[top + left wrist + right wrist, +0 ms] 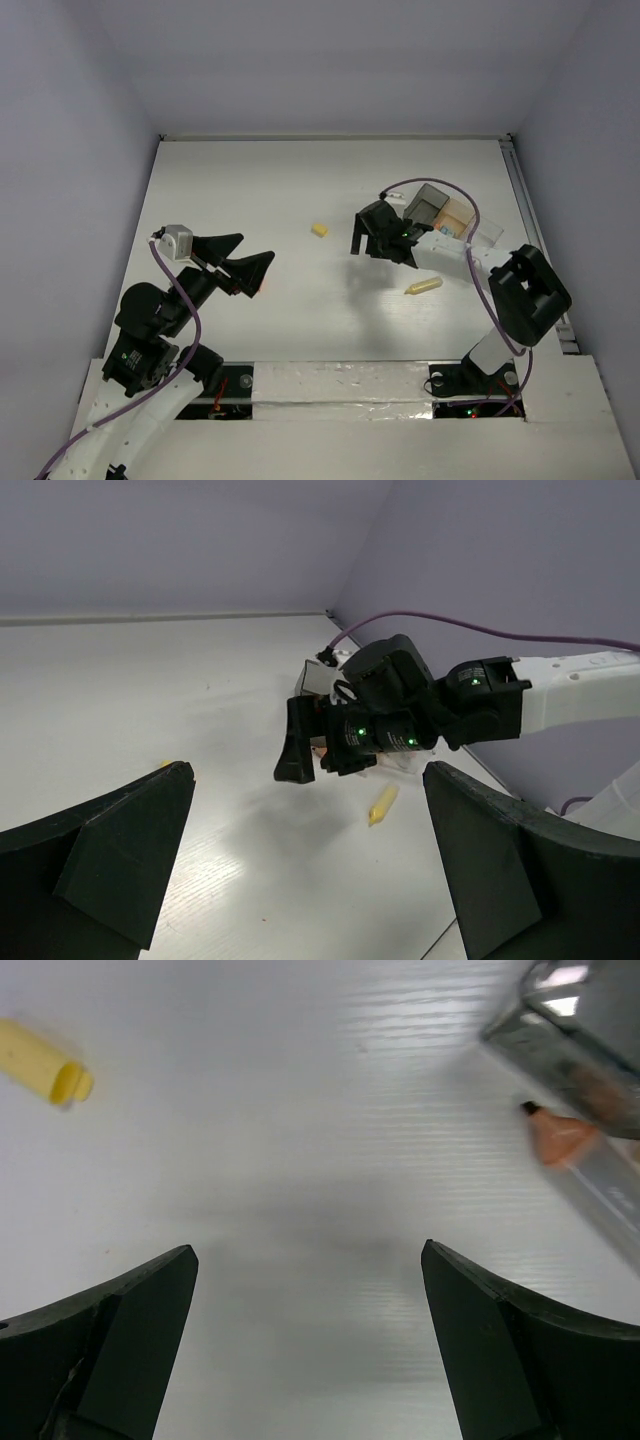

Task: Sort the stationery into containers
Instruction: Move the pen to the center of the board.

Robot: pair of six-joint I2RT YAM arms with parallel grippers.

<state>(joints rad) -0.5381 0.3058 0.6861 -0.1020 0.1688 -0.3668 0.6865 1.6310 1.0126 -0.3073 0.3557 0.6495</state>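
Right gripper (383,243) spread, empty – bins (448,214) by right edge. Left gripper (257,248) spread too. Likely next: centre over yellow piece (423,286) near bins, straddle across width – then close.

The right gripper (308,1250) hangs wide open over the white table (300,1120); a yellow piece (40,1060) lies top left, an orange piece (560,1138) by the clear containers (585,1030)

The left arm (160,310) sits folded high over the near-left part of the worktop (250,190). The left pincer (258,247) points toward the worktop's middle, spread wide and empty. The right arm (525,295) bends back over the worktop's right half, and the right pincer (372,245) hangs downward, equally wide and holding nothing.
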